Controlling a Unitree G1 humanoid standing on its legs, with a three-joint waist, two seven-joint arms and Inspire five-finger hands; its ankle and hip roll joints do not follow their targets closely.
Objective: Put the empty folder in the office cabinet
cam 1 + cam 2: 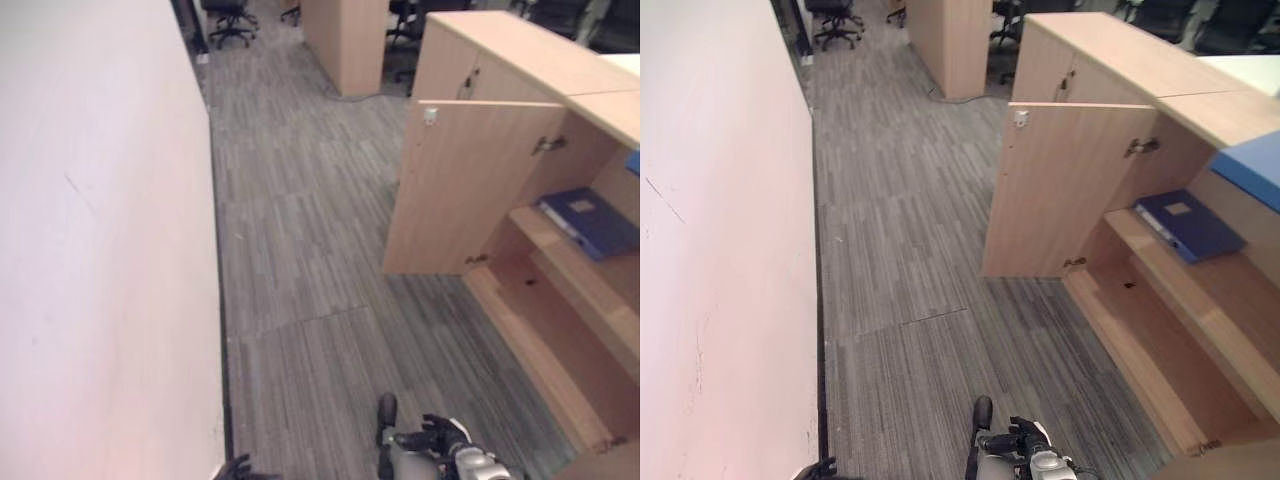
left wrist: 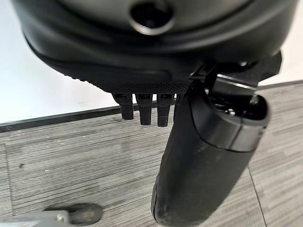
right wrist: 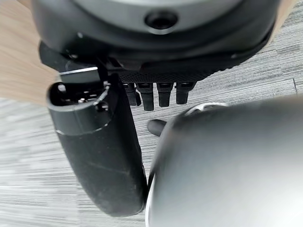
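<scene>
Grey striped carpet [image 1: 300, 260] runs under us, with a pale wall [image 1: 100, 250] along our left. Nearest, our right hand [image 1: 1025, 445] hangs low over the floor, fingers straight and relaxed in its wrist view, holding nothing; our left hand [image 2: 147, 111] hangs by the wall's dark skirting, fingers likewise straight and empty. Beyond the right hand stands the office cabinet [image 1: 560, 300], its door [image 1: 465, 190] swung wide toward the aisle. On its upper shelf [image 1: 1185, 270] lies the blue folder [image 1: 1188, 224], flat, well apart from both hands. We judge it light and stiff, with a smooth and probably slippery cover; the spine edge facing out looks the best place to take hold, though its far side is hard to make out. We reckon the open door would crowd any reach from the left. Farther off stand another wooden unit [image 1: 345, 40] and office chairs [image 1: 228, 20].
</scene>
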